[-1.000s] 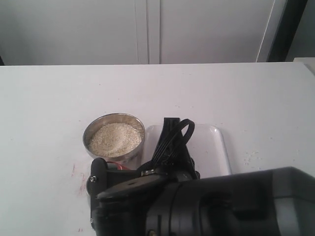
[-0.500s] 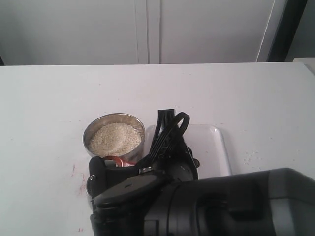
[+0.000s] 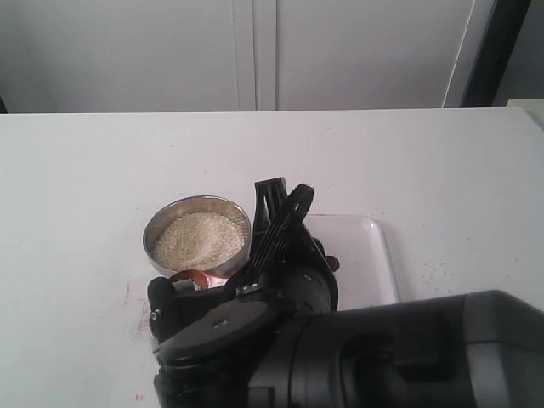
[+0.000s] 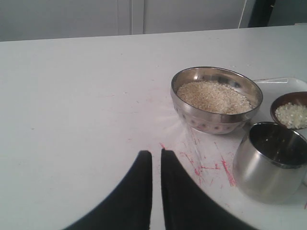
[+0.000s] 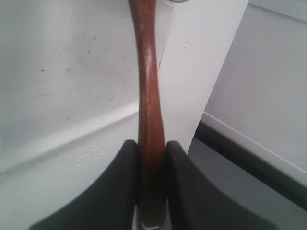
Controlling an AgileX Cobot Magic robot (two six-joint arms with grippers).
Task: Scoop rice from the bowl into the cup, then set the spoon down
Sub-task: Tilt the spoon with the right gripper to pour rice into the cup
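Note:
The steel bowl (image 4: 217,98) (image 3: 197,229) holds a mound of rice (image 4: 213,96) (image 3: 197,240). Beside it stands the steel cup (image 4: 271,160), which the right arm hides in the exterior view. The wooden spoon's head (image 4: 290,112) carries a small heap of rice and hovers just past the cup's rim; a bit of the spoon (image 3: 194,277) shows red below the bowl. My right gripper (image 5: 152,146) is shut on the spoon's handle (image 5: 149,96). My left gripper (image 4: 152,158) hangs over bare table, left of the cup, slightly open with nothing in it.
A white tray (image 3: 370,255) (image 4: 283,85) lies right of the bowl. Red scratch marks (image 4: 211,165) stain the table by the cup. A few loose grains (image 3: 435,270) lie right of the tray. The black right arm (image 3: 357,348) fills the lower exterior view.
The right arm has risen a little, and the spoon's red head has come into sight just below the bowl. The bowl has not moved.

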